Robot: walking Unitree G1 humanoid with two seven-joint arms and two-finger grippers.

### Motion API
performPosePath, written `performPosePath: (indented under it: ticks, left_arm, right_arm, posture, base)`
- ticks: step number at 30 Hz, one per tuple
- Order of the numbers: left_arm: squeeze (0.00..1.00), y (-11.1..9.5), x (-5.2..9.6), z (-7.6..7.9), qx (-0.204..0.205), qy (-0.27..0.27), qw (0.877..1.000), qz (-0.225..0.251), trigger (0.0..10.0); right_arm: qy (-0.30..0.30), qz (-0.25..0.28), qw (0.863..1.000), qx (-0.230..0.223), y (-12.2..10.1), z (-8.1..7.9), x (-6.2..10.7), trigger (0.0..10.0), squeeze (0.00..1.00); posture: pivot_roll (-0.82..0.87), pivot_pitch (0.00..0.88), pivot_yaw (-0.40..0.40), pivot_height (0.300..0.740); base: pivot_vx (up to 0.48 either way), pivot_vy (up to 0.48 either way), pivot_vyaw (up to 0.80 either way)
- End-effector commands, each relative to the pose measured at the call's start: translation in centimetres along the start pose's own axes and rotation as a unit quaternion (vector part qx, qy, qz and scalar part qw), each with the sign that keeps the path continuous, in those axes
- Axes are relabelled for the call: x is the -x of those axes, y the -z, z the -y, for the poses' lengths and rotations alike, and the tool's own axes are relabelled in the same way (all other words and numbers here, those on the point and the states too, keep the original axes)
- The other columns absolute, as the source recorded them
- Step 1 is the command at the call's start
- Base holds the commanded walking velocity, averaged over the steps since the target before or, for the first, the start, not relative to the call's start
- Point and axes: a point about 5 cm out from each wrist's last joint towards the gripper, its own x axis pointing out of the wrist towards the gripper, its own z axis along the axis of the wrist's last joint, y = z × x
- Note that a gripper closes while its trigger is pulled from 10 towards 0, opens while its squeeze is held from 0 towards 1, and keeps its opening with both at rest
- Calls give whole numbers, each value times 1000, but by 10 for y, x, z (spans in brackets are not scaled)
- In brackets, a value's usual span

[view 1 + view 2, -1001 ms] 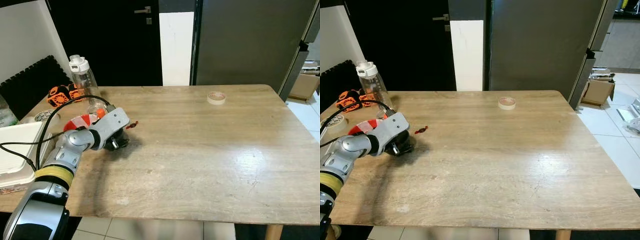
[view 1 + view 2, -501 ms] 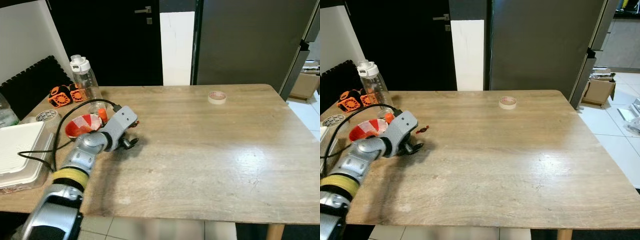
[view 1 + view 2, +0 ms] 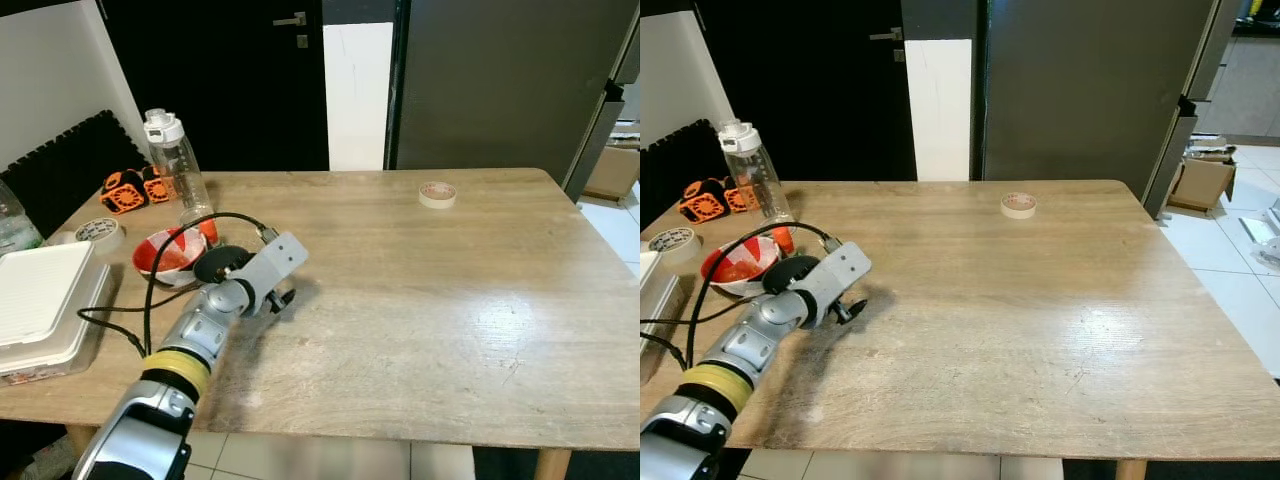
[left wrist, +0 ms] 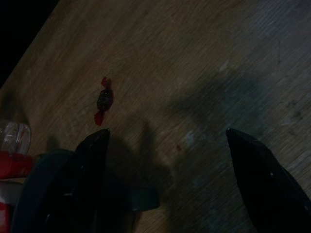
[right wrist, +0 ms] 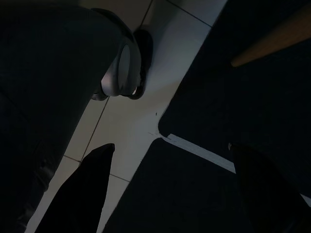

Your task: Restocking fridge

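My left gripper (image 3: 283,297) hovers low over the wooden table (image 3: 420,300), just right of a red and white bowl (image 3: 170,252). In the left wrist view its fingers (image 4: 92,160) stand wide apart, open, with nothing between them. A small red wrapped candy (image 4: 103,99) lies on the wood a little beyond the fingertips. A clear water bottle (image 3: 172,160) with a white cap stands behind the bowl. The dark grey fridge (image 3: 500,80) stands shut behind the table. My right gripper (image 5: 170,184) hangs idle and open above floor tiles.
A roll of tape (image 3: 436,194) lies near the table's far edge. At the left sit a white lidded container (image 3: 40,300), another tape roll (image 3: 97,232) and orange-black parts (image 3: 125,190). A black cable loops off my left arm. A cardboard box (image 3: 1198,182) stands on the floor at right.
My left arm has swung rightward across the table, off the bowl's near side, uncovering the bowl. The gripper now points toward the table's middle.
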Motion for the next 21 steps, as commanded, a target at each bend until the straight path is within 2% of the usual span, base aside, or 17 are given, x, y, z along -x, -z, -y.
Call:
performPosePath:
  ticks: [1, 13, 18, 21]
  left_arm:
    - [0, 2, -1, 7, -1, 7, 1000, -5, 10000]
    - [0, 5, -6, 25, 22, 26, 999, -29, 10000]
    - [0, 15, -8, 35, 23, 18, 998, -56, 10000]
    - [0, 18, -8, 36, 24, 14, 998, -62, 10000]
  right_arm:
    - [-4, -3, 1000, -1, 2, -3, 0, 10000, 0]
    - [-3, -4, 1000, 1, 2, -2, 0, 10000, 0]
    - [-4, -3, 1000, 1, 1, -2, 0, 10000, 0]
    - [-3, -3, 1000, 0, 1, -2, 0, 10000, 0]
  posture:
    - [-74, 34, 52, 740]
    - [-73, 35, 52, 740]
    - [-74, 34, 51, 740]
    - [-74, 34, 51, 740]
  base:
    - [0, 0, 0]
    - [0, 0, 0]
    - [0, 0, 0]
    - [0, 0, 0]
